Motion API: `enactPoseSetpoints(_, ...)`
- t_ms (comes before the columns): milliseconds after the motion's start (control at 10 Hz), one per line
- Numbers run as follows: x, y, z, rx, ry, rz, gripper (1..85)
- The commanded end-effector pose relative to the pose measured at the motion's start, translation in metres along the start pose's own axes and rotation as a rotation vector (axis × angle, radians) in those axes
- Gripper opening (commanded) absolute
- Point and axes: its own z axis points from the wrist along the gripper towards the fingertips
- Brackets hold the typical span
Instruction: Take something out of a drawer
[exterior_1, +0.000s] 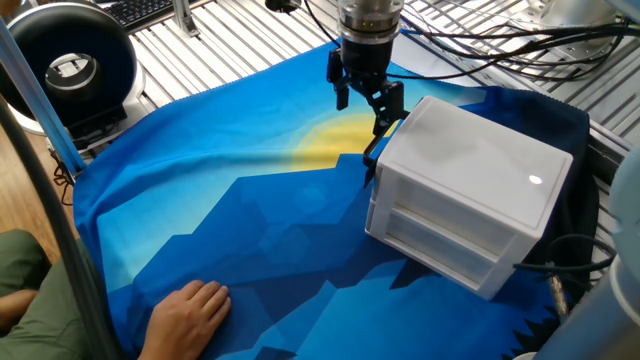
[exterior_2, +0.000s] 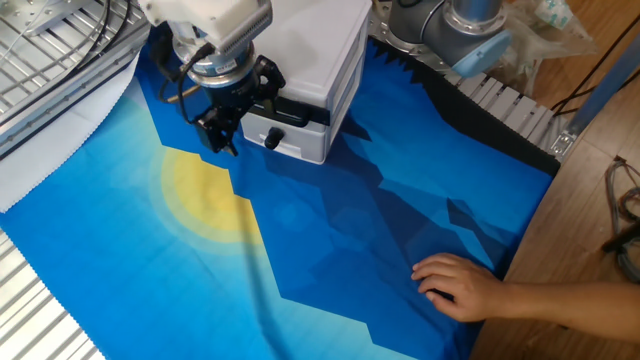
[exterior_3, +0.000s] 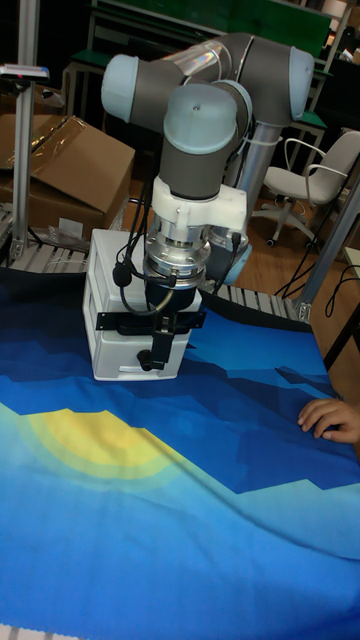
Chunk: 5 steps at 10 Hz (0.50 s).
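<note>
You have 1 robot arm (exterior_3: 200, 100) here, carrying 1 gripper (exterior_2: 230, 125) with 2 fingers (exterior_1: 383, 104). You see 1 white drawer box (exterior_1: 470, 190) with 2 drawers stacked in it; 1 of them, the lower (exterior_2: 285, 137), shows a black knob. 1 blue cloth (exterior_2: 330, 250) covers the worktop. 1 human hand (exterior_2: 455, 283) rests on that cloth. You also get 1 black round fan (exterior_1: 70, 60) at the corner and 1 cardboard box (exterior_3: 70, 170) behind.

White drawer box (exterior_1: 470, 190) with a black handle (exterior_3: 150, 321) on a blue cloth (exterior_2: 330, 250) with a yellow sun (exterior_3: 95, 440)
</note>
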Motion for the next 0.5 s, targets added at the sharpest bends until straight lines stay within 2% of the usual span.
enactPoseSetpoints(0, 0.0026, 0.0026, -0.0059, -0.021, 0.019, -0.007, 82.0)
enactPoseSetpoints(100, 0.0042, 0.0041, -0.0095, -0.026, 0.034, -0.007, 81.0)
enactPoseSetpoints(400, -0.0013, 0.0009, -0.0115, -0.026, 0.039, -0.008, 79.7)
